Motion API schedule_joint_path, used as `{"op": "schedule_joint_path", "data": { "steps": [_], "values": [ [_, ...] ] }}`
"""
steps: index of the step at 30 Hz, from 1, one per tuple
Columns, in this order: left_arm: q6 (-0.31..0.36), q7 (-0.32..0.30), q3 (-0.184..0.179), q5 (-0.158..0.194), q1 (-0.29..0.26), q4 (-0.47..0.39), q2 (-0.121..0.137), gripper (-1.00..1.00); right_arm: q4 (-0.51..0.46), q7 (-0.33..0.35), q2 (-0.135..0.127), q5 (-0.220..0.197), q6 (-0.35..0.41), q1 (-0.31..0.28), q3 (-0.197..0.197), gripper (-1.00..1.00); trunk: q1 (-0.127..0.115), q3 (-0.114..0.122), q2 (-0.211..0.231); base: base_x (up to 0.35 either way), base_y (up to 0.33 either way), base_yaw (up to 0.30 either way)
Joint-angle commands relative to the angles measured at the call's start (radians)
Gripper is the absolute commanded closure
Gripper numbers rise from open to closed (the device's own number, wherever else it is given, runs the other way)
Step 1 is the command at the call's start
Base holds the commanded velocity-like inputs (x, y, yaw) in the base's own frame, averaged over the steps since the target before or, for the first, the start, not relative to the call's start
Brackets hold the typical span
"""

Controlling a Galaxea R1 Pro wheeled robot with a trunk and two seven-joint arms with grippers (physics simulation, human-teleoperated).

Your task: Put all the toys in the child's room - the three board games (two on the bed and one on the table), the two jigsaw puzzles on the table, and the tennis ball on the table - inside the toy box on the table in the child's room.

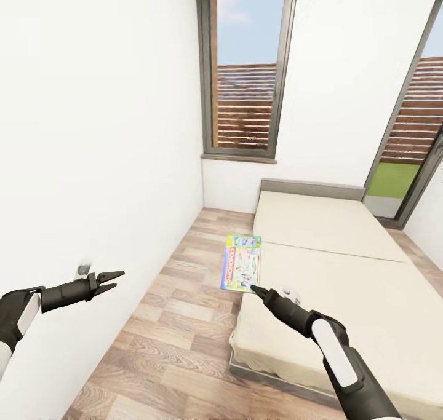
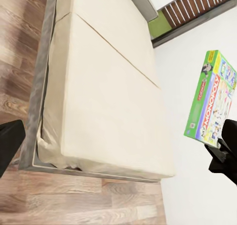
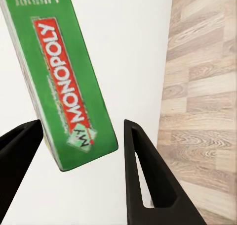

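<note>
right gripper (image 1: 255, 289), black two-fingered, is clamped on the lower corner of a flat green-edged monopoly board game box (image 1: 242, 262), holding it lifted over the near edge of the cream mattress bed (image 1: 344, 285) beside the wood-plank floor (image 1: 178, 321). left gripper (image 1: 114, 278) hangs apart near the white wall (image 1: 92, 131), fingers spread, empty. step in hand looks like carrying the first bed game off; next it likely needs a turn away toward the table's toy box, grip kept firm on that thin corner hold.

A cream bed (image 1: 344, 266) (two mattress sections, grey headboard) stands on the wood-plank floor (image 1: 178, 340) beneath a tall window (image 1: 246, 69).
</note>
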Motion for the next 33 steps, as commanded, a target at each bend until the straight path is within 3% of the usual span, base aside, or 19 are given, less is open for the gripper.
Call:
{"op": "schedule_joint_path", "data": {
  "steps": [1, 8, 20, 33],
  "values": [
    [0.007, -0.002, 0.001, 0.001, -0.001, 0.0, 0.0, -1.0, 0.0, 0.002, 0.0, -0.002, 0.001, -0.001, 0.001, 1.0, 0.0, -0.002, -0.001, -0.058, -0.279, 0.002],
    [0.006, -0.002, 0.001, 0.001, -0.001, 0.0, 0.0, -1.0, -0.001, 0.0, 0.005, 0.0, -0.001, -0.001, 0.002, 1.0, 0.0, -0.002, -0.001, -0.014, -0.266, 0.0],
    [0.006, -0.002, 0.0, 0.002, -0.001, 0.0, -0.001, -1.0, -0.001, -0.044, 0.013, 0.0, 0.002, -0.001, 0.003, 1.0, 0.0, -0.002, -0.001, -0.004, -0.033, 0.0],
    [0.007, -0.002, -0.031, 0.001, -0.001, 0.0, 0.0, -1.0, -0.001, -0.051, 0.015, 0.0, 0.003, -0.001, 0.003, 1.0, 0.0, -0.002, -0.001, -0.183, -0.194, 0.0]
  ]
}}
